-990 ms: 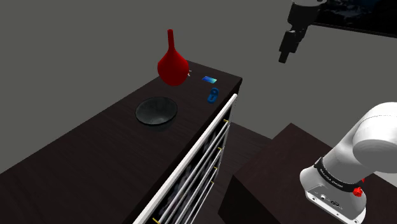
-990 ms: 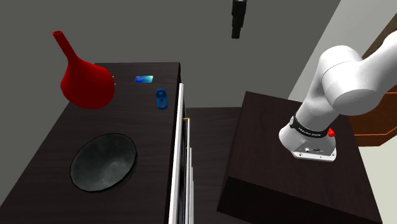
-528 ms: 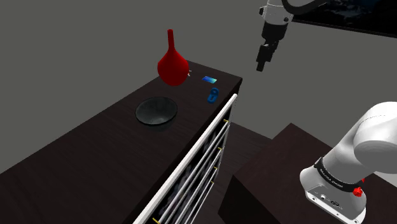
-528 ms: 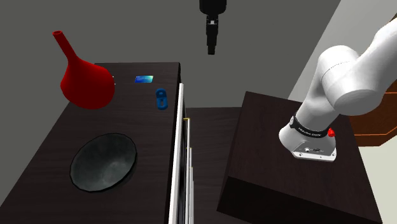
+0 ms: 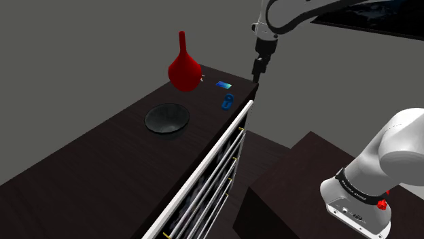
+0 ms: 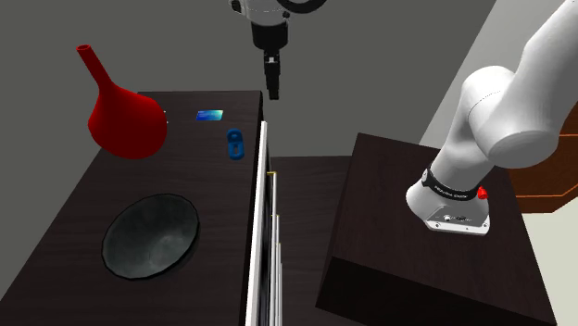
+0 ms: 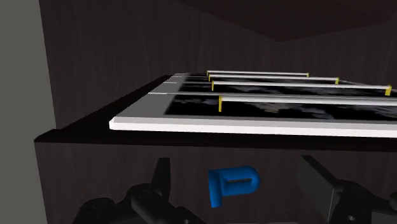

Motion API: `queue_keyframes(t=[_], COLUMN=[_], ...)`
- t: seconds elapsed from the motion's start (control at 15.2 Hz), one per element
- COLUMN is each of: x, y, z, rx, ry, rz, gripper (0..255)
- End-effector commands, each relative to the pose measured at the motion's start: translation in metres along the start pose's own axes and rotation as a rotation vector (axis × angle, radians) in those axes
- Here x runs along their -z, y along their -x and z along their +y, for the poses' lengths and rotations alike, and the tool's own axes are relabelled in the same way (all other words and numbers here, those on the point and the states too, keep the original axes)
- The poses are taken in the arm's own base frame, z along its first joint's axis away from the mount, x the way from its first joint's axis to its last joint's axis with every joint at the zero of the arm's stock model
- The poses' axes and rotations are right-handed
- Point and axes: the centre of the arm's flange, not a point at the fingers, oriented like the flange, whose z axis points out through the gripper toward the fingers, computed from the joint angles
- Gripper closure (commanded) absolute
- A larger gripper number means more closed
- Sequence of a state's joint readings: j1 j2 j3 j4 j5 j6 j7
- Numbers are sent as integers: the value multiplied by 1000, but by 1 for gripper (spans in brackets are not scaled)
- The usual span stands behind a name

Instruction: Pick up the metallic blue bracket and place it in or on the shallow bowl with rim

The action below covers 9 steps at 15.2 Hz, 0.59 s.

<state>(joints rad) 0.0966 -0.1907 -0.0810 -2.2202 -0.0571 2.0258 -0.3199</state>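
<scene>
You will find no writing here that you can actually read. The dark band [image 5: 357,183] around the foot of the white arm [image 5: 401,146] carries a short line of pale lettering, which you can also see on it in the second exterior view [image 6: 454,190], but the letters are too small to make out. The small flat blue-green card [image 5: 223,85] lying on the dark wooden cabinet top [image 5: 102,170] shows you colour alone, with no legible mark.

dim overall | flat even light | faint shadows | no blur or glare
</scene>
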Motion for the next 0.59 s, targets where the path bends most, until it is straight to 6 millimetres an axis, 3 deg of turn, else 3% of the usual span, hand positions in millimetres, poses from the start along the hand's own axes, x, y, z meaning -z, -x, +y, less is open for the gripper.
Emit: queue_keyframes(t=[0.0,0.53], x=[-19,-82], y=[-22,-104], z=[3,5], rx=[28,139], ry=[-7,-36], rz=[4,17], gripper=[0,0])
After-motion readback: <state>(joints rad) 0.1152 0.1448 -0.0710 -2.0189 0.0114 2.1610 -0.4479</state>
